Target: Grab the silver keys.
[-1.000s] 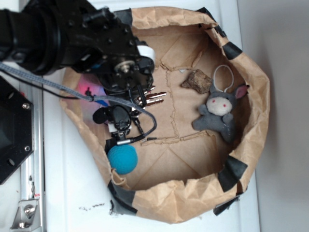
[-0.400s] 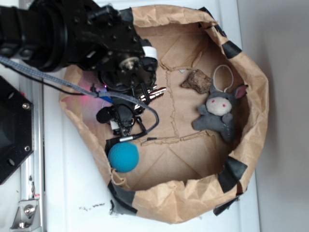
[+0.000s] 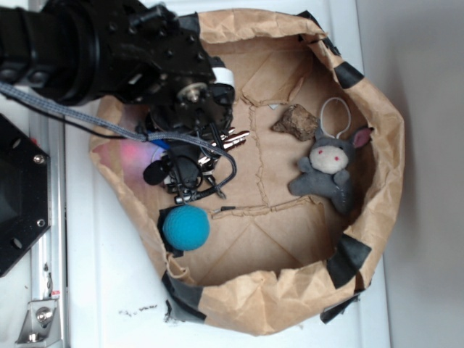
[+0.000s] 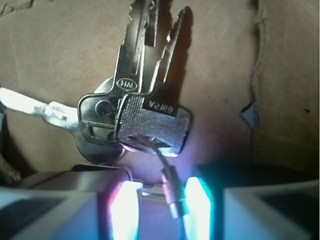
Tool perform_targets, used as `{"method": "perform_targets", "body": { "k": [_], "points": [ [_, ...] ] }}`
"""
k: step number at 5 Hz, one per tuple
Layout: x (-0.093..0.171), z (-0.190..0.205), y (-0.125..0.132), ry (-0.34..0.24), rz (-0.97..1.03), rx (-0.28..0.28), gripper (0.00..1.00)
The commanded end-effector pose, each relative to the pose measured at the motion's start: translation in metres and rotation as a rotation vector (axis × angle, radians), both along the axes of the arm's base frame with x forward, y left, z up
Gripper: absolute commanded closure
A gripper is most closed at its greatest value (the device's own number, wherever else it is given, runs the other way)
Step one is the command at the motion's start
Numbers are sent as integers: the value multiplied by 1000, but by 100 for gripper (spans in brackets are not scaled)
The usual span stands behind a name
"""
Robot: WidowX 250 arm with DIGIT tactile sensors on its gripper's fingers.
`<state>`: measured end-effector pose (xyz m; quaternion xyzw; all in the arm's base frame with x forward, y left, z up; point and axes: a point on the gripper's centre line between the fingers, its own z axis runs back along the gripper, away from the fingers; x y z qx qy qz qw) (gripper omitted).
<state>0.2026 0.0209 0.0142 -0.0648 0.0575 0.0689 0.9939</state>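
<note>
exterior, worktop: plain white worktop point(image 3: 109, 290), a bit scuffed, with a black plate point(image 3: 18, 196) at the left edge and a grey wall to the right
exterior, bag: crumpled brown paper bag point(image 3: 377, 210) rolled down into a shallow bowl, black tape patches on the rim, creased flat bottom
exterior, arm: chunky black WidowX arm point(image 3: 94, 51) coming in from top left, braided grey cable looping under it
exterior, gripper: the gripper point(image 3: 192, 177) sits low at the bag's left side, right over the keys; can't make out the jaws from here
exterior, keys: the silver keys point(image 3: 230, 138) poke out shiny from under the wrist, on the bag floor left of centre
exterior, other stuff: fuzzy teal ball point(image 3: 185, 227) just below the gripper, rough brown lump point(image 3: 296, 121) and a grey plush donkey point(image 3: 330, 170) with a white loop, well off to the right
wrist, floor: brown paper with a torn seam on the right
wrist, keys: the keys point(image 4: 137, 112) fill the view, toothed blades pointing up, flat stamped heads, one knurled, on a thin wire ring
wrist, jaws: spread apart, glowing pads point(image 4: 125, 207) either side of the wire ring's crimp, not pinching anything that I can see
</note>
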Motion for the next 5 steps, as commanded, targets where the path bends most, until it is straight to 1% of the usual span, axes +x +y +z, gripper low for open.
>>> {"method": "perform_targets", "body": {
  "k": [1, 3, 4, 5],
  "points": [
    [-3, 5, 2, -25, -18, 5, 100],
    [-1, 11, 5, -31, -8, 4, 100],
    [3, 25, 7, -56, 24, 9, 100],
    [22, 75, 8, -66, 191, -33, 100]
  ]
}}
